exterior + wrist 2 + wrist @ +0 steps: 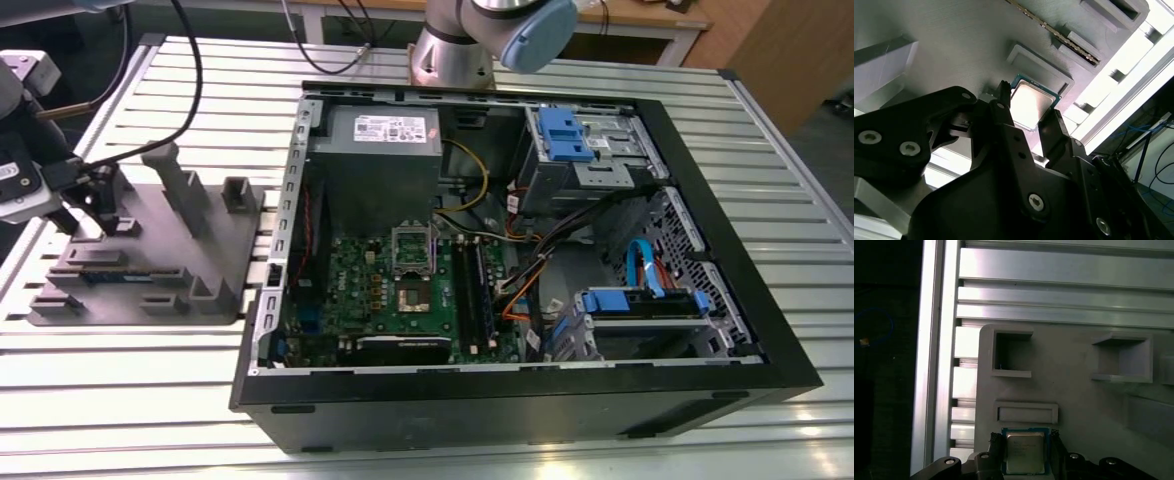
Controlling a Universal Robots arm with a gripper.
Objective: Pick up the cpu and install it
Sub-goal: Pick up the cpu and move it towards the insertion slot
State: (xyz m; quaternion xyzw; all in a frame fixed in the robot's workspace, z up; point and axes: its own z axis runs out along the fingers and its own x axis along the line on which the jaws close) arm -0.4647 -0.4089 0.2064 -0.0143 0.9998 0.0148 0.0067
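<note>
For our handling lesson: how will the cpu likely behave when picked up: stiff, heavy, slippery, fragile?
Probably stiff: the cpu looks like a flat metal-topped tile. Likely light, being thin. Its shiny top suggests slipperiness, so the end effector pinching its edges seems sensible.

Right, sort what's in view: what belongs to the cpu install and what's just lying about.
Job: cpu, held by the gripper; grey holder block beneath it; green board and its socket inside the case.
Lying about: grey power box; blue drive brackets; blue cable.
</note>
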